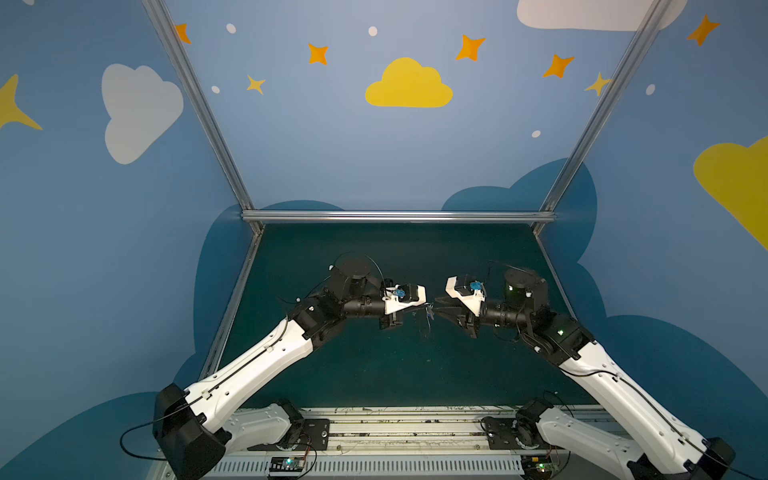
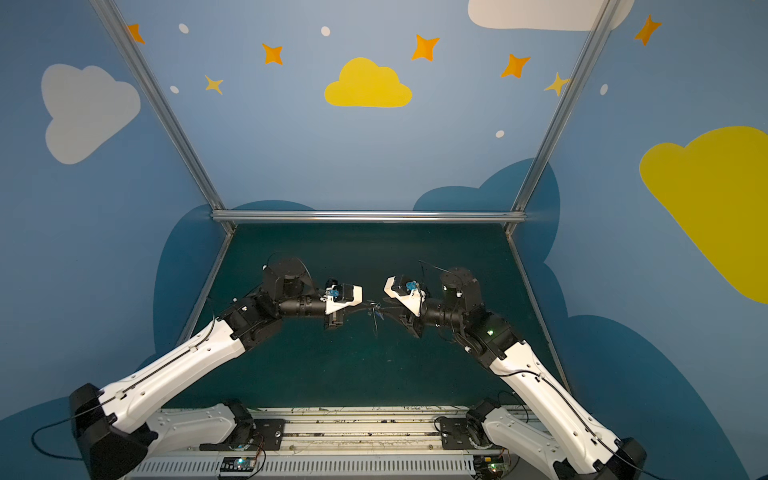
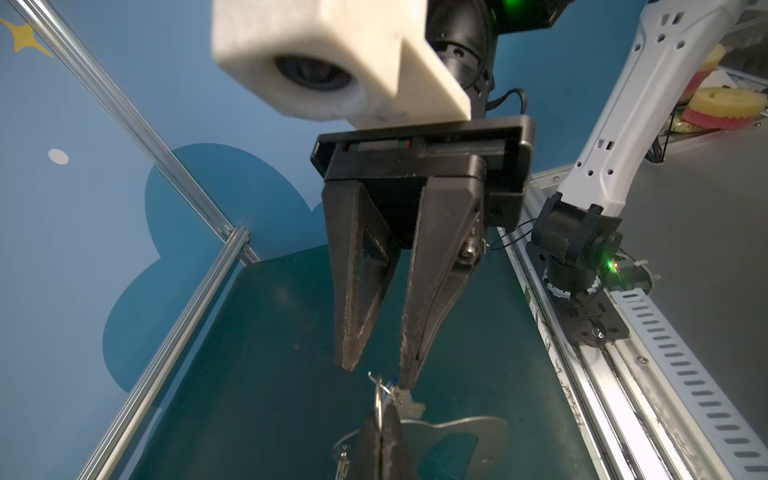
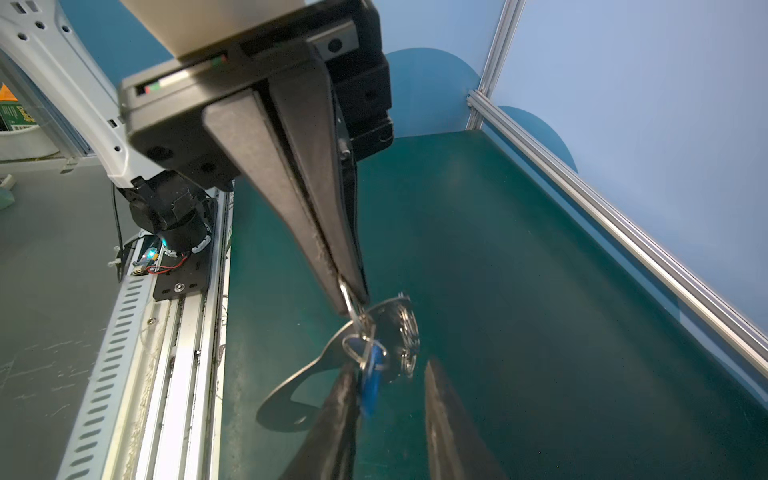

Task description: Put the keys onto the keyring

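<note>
Grey sheet metal, handbag-shaped with an oblong slot: the keyring hangs lengthwise downward above the worktop. It dangles from a wire ring clenched in my left end effector. My right end effector faces it tip to tip, jaws parted, gripping nothing. The small silver, blue-tinged key lies against one finger, just beside that ring. I cannot tell whether it is threaded.

We found the left gripper and the right gripper tip to tip above the middle of the table, one left, one right. The keyring hung between and below them, with the keys against it. A rail ran before the table.
</note>
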{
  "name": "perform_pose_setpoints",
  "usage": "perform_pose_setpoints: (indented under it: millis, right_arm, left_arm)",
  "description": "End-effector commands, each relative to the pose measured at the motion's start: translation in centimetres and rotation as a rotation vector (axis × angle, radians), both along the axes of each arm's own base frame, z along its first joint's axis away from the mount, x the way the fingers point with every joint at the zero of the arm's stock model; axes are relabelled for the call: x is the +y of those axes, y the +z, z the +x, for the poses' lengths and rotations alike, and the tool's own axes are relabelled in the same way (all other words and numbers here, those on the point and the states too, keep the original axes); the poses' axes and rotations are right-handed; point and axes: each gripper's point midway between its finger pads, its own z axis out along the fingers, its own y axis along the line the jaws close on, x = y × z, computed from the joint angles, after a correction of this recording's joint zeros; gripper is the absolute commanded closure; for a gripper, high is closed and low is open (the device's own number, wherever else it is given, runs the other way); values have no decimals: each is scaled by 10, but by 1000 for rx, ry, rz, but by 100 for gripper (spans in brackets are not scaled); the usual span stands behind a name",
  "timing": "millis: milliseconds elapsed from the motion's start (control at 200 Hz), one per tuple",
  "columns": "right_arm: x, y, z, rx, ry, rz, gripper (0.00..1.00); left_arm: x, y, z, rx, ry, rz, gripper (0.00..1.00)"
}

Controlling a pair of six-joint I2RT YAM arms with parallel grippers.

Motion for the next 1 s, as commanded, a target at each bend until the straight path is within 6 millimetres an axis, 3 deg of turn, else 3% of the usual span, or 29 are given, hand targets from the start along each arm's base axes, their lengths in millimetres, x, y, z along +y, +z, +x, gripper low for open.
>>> perform_pose_setpoints:
  millis: [0, 290, 466, 996]
  right_arm:
    - [0, 13, -2, -28, 3, 48, 71]
    - [7, 23, -8, -31, 60, 92, 72]
    - [10, 16, -7, -10, 71, 84, 80]
    - [10, -2, -7, 34, 83, 46, 81]
  left_arm:
    - [1, 26, 1, -32, 16, -98, 97]
    - [0, 34, 2, -24, 36, -184, 97]
    - [0, 39, 2, -30, 40, -223, 96]
    - [-2, 45, -7, -35, 12, -282, 96]
